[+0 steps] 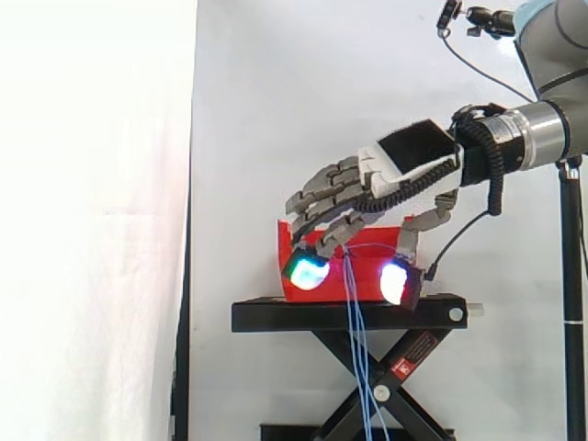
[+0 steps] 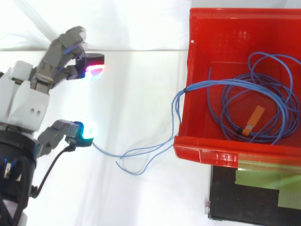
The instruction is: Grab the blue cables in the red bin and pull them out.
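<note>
Cables (image 2: 202, 85), thin and blue, lie mostly coiled in loose rings on the floor of the red bin (image 2: 207, 153), with a small orange tab (image 2: 254, 118) on one ring. A bundle of them climbs over one side wall of the bin and hangs down outside it, straight past the bin's face in the side view. In the top view the hanging strands loop just outside that wall, and one runs on as far as the hand (image 2: 23, 101). The hand hovers outside the bin, near the wall that the bundle crosses; it grips no strand. Under the bin is a black scissor stand (image 1: 276, 317), with strips of green tape (image 2: 263, 179) on its top beside the bin. Behind the bin hangs a white curtain (image 1: 276, 92).
</note>
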### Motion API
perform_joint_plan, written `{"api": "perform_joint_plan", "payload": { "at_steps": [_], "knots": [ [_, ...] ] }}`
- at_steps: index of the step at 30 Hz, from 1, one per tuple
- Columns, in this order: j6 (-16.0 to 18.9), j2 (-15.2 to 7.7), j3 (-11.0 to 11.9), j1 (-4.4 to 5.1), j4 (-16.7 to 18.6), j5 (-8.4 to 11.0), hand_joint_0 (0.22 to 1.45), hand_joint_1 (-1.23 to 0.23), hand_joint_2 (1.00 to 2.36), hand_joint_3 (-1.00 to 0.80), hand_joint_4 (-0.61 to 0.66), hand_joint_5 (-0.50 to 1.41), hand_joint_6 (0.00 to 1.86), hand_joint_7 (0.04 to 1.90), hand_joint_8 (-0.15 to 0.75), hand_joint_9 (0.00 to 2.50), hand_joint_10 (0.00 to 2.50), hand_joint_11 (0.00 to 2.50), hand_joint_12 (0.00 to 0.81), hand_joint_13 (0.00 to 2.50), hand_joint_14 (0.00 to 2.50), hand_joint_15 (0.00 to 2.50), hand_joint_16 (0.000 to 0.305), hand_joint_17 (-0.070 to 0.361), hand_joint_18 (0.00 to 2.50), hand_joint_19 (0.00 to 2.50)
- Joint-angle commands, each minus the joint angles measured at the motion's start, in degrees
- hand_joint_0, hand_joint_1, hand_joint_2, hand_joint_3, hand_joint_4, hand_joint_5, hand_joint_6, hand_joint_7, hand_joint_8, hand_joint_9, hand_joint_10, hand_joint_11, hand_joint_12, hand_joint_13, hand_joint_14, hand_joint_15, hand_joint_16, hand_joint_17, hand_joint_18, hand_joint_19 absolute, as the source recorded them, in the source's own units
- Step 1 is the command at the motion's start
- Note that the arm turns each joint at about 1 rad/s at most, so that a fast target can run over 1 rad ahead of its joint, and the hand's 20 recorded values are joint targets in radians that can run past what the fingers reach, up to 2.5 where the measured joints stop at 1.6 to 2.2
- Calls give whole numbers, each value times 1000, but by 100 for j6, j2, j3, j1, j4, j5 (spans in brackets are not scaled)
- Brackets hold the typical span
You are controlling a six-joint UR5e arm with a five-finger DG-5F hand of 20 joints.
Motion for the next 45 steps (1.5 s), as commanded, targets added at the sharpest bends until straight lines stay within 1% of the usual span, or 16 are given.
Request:
{"api": "perform_joint_plan", "payload": {
  "at_steps": [1,8,11,13,14,15,17,19,21,23,32,35,40,42,43,45],
  "knots": [
    [-120,115,-143,24,174,96,796,-855,1000,-1000,252,562,6,448,249,426,8,306,318,257,13,374,45,101,188,524],
    [-68,115,-152,24,262,96,794,-852,1000,-1000,270,590,5,471,249,428,8,308,318,255,11,374,45,101,187,523],
    [-59,115,-152,24,385,96,792,-849,1000,-1000,272,589,5,480,251,429,8,319,318,255,11,379,45,101,188,523],
    [-77,115,-187,24,420,96,792,-848,1000,-1000,274,589,6,486,251,429,8,319,319,256,11,374,45,101,188,523],
    [-77,107,-248,24,438,96,790,-849,1000,-1000,271,589,5,491,251,429,9,322,318,255,11,377,45,101,188,523],
    [-85,115,-354,33,517,96,791,-848,1000,-1000,276,588,5,492,251,428,9,326,318,255,11,373,45,101,188,523],
    [-85,115,-468,42,614,96,790,-849,1000,-1000,274,587,6,502,251,428,8,326,318,256,11,371,45,101,189,530],
    [-85,107,-653,33,948,96,790,-849,1000,-1000,275,587,5,507,250,428,8,322,318,256,11,371,45,101,190,522],
    [-85,115,-714,42,1185,78,790,-849,1000,-1000,270,590,5,504,250,429,8,325,318,256,13,374,45,102,192,521],
    [-77,115,-714,33,1396,69,790,-848,1000,-1000,269,590,6,506,250,430,9,329,318,258,11,375,45,102,193,530],
    [-33,89,-714,60,1616,69,790,-846,1000,-1000,278,591,5,511,250,439,9,337,319,260,12,382,45,101,193,529],
    [99,-60,-723,51,1598,52,790,-845,1000,-1000,271,595,6,510,253,441,9,341,318,259,11,373,45,101,193,529],
    [249,-69,-723,51,1501,-19,790,-845,1000,-1000,270,601,5,506,252,446,9,348,317,257,11,366,45,101,198,529],
    [266,-69,-723,42,1405,-36,790,-845,1000,-1000,267,608,5,514,252,446,9,347,317,257,11,373,45,101,201,528],
    [266,-69,-723,-2,1422,-54,790,-845,1000,-1000,266,610,5,511,251,445,12,350,317,257,11,373,45,101,201,525],
    [257,-69,-723,-20,1492,-89,791,-847,1000,-1000,261,614,6,520,251,452,10,357,316,262,12,370,45,101,209,531]
  ]
}}
